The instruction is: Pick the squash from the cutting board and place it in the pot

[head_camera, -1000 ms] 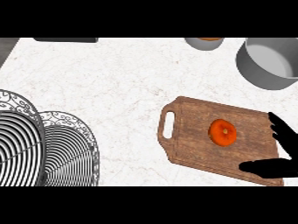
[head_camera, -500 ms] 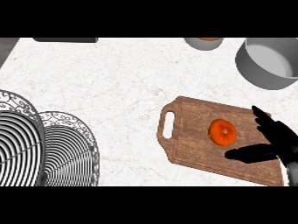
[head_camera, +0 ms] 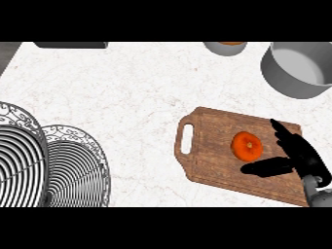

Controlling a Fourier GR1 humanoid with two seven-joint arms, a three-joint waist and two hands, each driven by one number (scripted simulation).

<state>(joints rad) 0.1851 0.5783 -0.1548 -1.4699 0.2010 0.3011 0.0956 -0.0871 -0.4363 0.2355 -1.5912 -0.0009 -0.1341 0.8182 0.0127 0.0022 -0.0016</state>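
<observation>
Orange squash (head_camera: 247, 146) flat on the wooden cutting board (head_camera: 212, 165), near its middle, touched by nothing. Just beside it, to the right, the right robot hand (head_camera: 301, 155): spread open, fingers (head_camera: 283, 136) reaching along the squash's far right, thumb (head_camera: 265, 168) low at its near side, holding nothing. Looks like the moment before closing.

Main risk: closing off-centre. With thumb and fingers both set to one side, likely to roll or squeeze so round and smooth a thing toward the board's left end, or off onto the table (head_camera: 111, 97). Could also shove the board itself.

Further out, pot (head_camera: 305, 68) well apart at upper right, with a small bowl (head_camera: 226, 47) to its left. Easy to clip the rim or miss on an early release.
</observation>
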